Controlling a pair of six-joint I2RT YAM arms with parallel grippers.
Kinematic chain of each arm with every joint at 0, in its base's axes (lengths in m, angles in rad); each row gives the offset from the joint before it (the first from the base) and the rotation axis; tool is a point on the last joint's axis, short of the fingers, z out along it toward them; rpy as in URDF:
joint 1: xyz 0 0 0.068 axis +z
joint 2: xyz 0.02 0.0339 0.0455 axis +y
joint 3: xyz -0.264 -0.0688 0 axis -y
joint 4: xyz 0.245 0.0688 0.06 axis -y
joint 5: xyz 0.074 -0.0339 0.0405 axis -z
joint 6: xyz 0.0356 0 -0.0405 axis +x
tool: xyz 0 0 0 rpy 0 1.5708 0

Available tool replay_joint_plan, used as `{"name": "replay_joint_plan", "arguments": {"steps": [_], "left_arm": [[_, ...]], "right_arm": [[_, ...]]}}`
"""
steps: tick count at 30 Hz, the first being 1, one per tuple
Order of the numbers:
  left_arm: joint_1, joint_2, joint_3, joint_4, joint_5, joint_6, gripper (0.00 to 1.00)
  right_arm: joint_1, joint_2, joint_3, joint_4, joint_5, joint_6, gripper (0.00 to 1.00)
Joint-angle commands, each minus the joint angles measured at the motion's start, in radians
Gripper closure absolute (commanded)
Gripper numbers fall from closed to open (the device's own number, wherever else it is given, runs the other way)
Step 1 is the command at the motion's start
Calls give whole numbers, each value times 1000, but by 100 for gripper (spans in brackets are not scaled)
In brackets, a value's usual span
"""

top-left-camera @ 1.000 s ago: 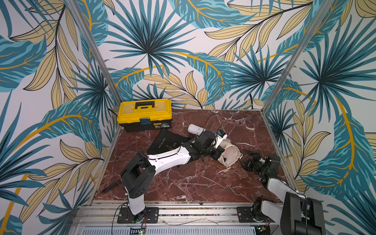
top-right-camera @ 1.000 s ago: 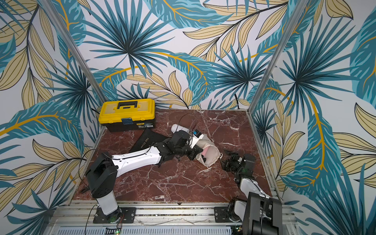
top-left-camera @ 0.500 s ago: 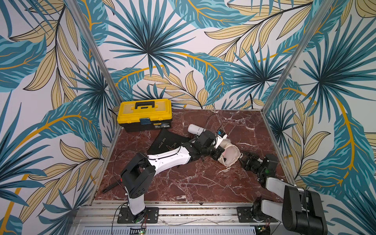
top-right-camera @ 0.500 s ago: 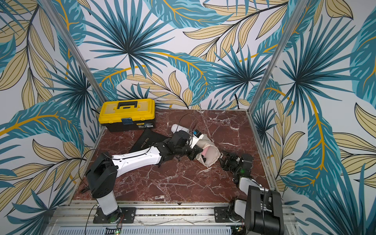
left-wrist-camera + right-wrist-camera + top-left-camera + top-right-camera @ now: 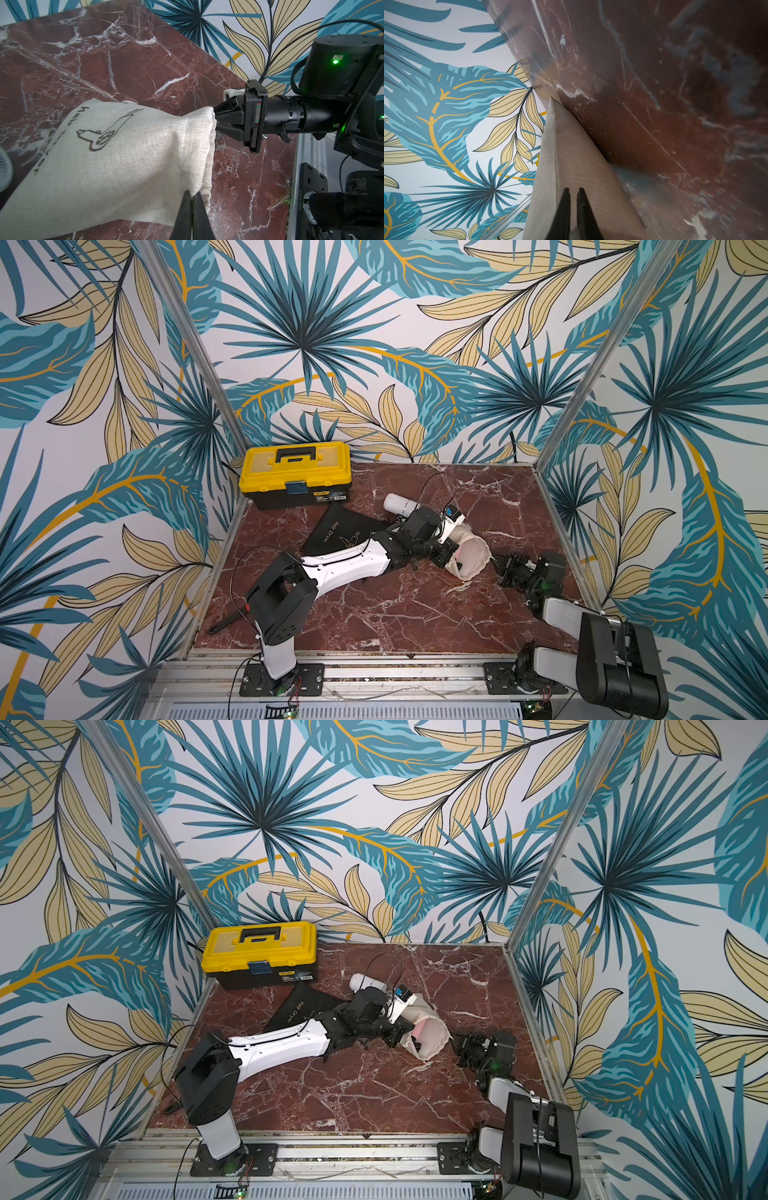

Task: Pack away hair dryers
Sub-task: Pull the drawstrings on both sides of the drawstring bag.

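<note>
A beige drawstring bag (image 5: 471,558) printed "Hair Dryer" lies right of centre on the marble floor, its mouth facing the right arm. Pink of one hair dryer (image 5: 419,1029) shows inside the mouth. The white hair dryer (image 5: 398,504) lies behind the left arm, its black cord looping back. My left gripper (image 5: 192,194) is shut on the bag's rim (image 5: 207,166). My right gripper (image 5: 573,190) is shut on the rim's opposite side, with beige cloth (image 5: 571,158) between its fingers. In the left wrist view the right gripper (image 5: 216,122) meets the bag's mouth.
A black drawstring bag (image 5: 340,531) lies flat under the left forearm. A yellow toolbox (image 5: 296,472) stands shut at the back left corner. The right side wall (image 5: 557,531) runs close behind the right arm.
The right gripper has closed on the bag's rim. The left arm and the bag have stayed put.
</note>
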Motion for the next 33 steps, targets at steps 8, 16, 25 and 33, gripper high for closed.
{"name": "replay_joint_plan", "arguments": {"steps": [8, 16, 25, 33], "left_arm": [[-1, -55, -12, 18, -10, 18, 98], [-1, -49, -14, 19, -2, 8, 68], [-19, -136, -88, 10, -66, 36, 37], [-157, -88, -131, -288, -121, 191, 51]], "right_arm": [[1, -13, 112, -257, -21, -291, 96], [3, -78, 178, -397, -30, -454, 100], [3, -75, 162, -337, -46, -429, 100], [2, -63, 161, -322, -57, -429, 100]]}}
